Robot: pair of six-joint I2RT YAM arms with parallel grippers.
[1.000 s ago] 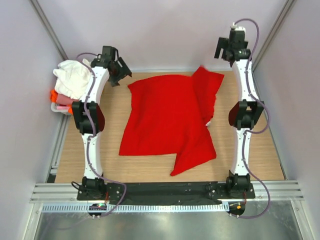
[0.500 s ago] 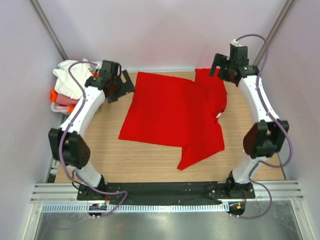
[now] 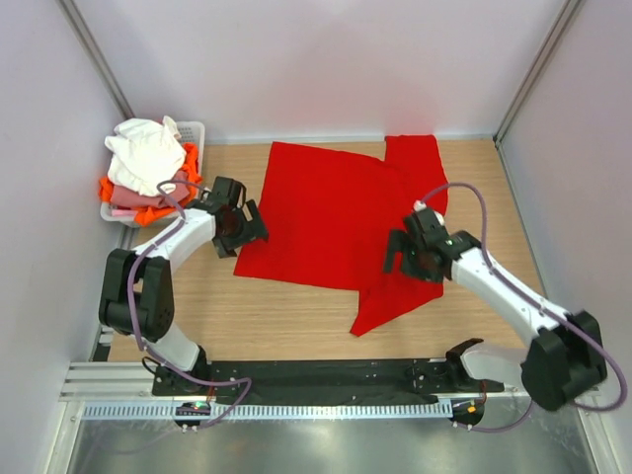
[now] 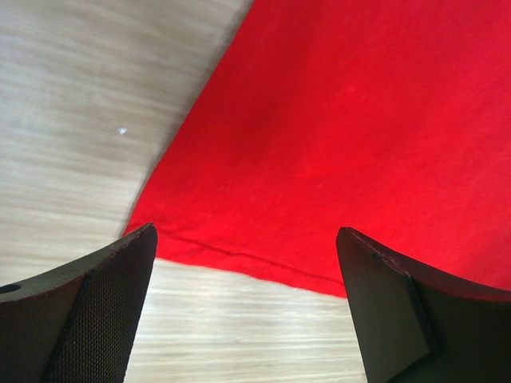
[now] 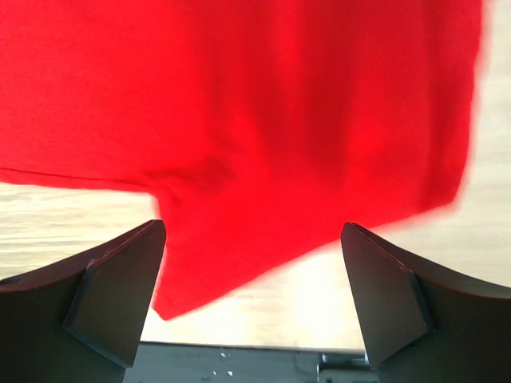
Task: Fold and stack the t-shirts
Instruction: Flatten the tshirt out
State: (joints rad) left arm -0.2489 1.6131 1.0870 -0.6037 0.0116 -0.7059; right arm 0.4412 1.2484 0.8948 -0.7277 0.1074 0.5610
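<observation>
The large red t-shirt (image 3: 341,227) lies spread on the wooden table, with one sleeve at the back right and one at the front. My left gripper (image 3: 244,225) is open and empty just above the shirt's left hem corner (image 4: 239,223). My right gripper (image 3: 403,259) is open and empty over the shirt's front right part (image 5: 263,159). White, pink and orange shirts (image 3: 143,163) are piled in the white basket (image 3: 194,130) at the back left.
The basket stands at the table's back left corner, beside the left arm. Grey walls close the table on three sides. A black rail (image 3: 326,375) and the arm bases run along the near edge.
Both grippers have let go of the red shirt and moved from the back of the table toward the front. The shirt now lies flat.
</observation>
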